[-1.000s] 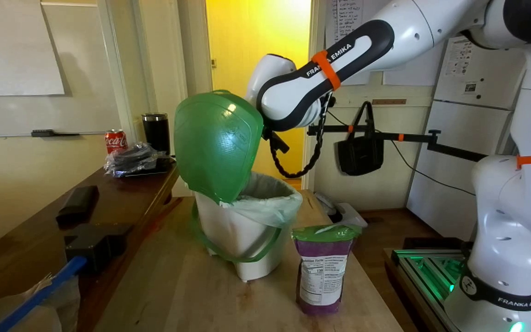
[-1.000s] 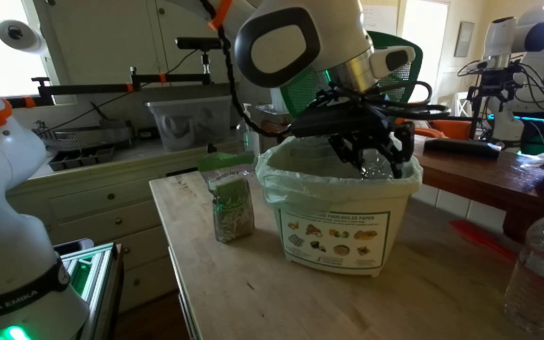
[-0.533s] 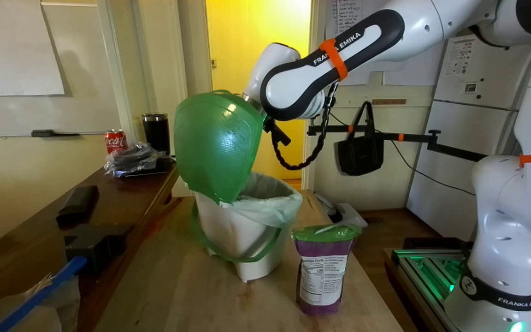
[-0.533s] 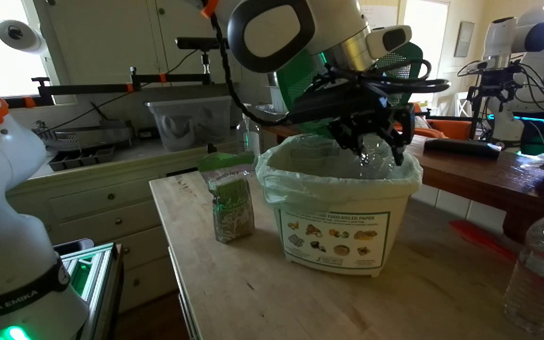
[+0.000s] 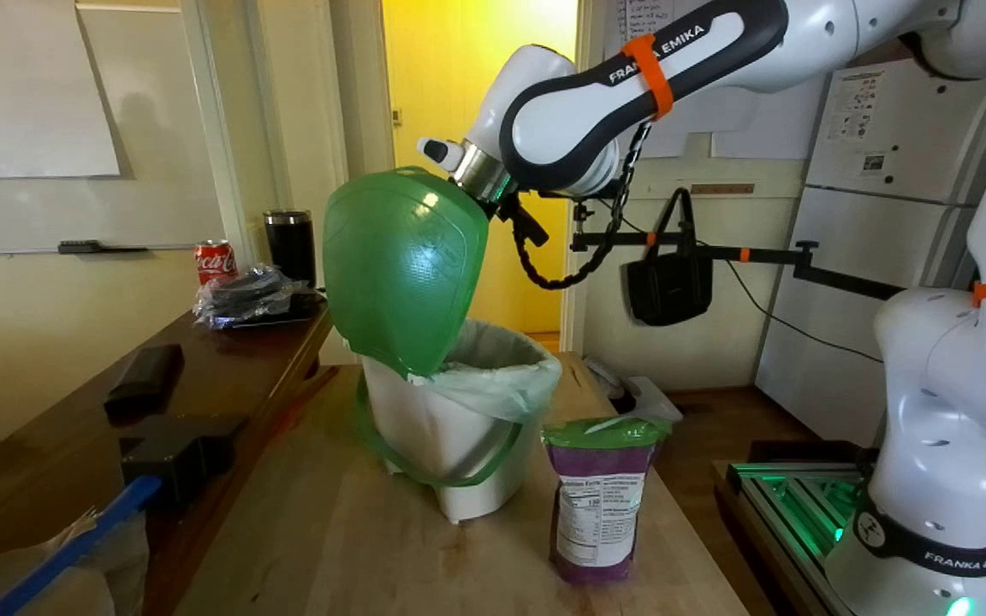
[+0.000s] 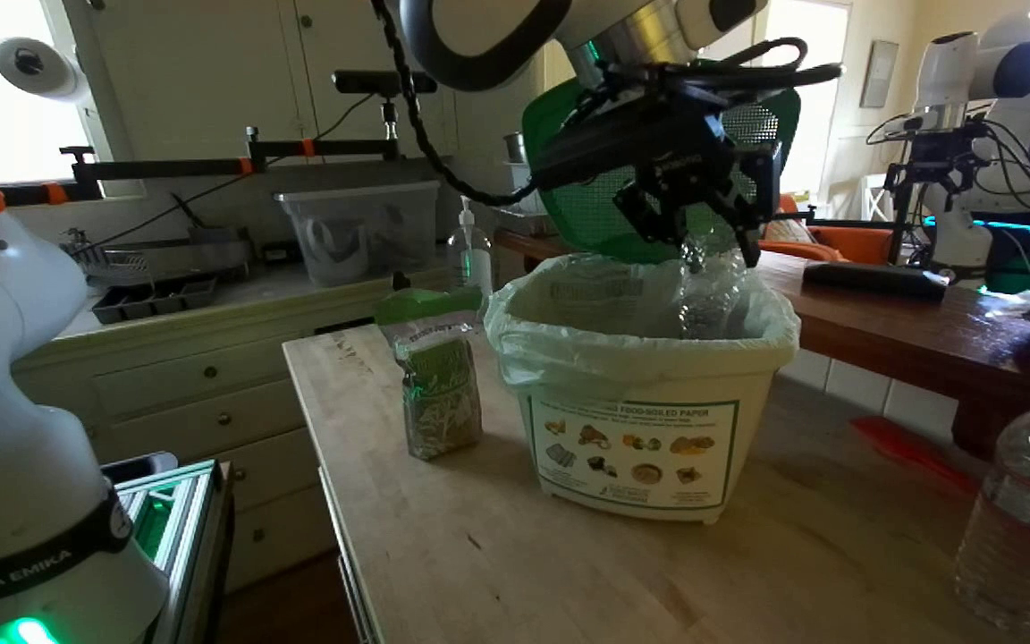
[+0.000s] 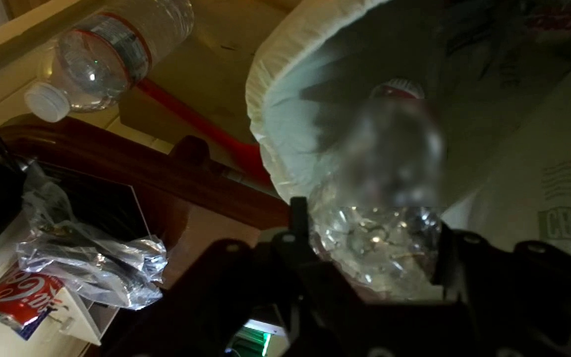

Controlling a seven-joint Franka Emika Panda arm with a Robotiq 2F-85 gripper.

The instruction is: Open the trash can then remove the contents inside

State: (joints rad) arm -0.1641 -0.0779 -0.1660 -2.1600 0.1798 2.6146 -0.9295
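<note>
Fingers (image 7: 299, 218) rose, part-open, gripping a transparent plastic item (image 6: 710, 295); removal underway, next lift had to clear the trash can (image 6: 640, 456).

Lid (image 5: 407, 269) green; bin (image 5: 433, 419) white, green-handled; packet (image 5: 602, 505) purple, white-labelled, green-topped; fingers (image 7: 299, 217) black.

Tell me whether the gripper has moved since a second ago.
Yes, upward: in an exterior view the gripper has risen relative to the trash can, which hasn't moved, lifting the clear plastic item it holds.
</note>
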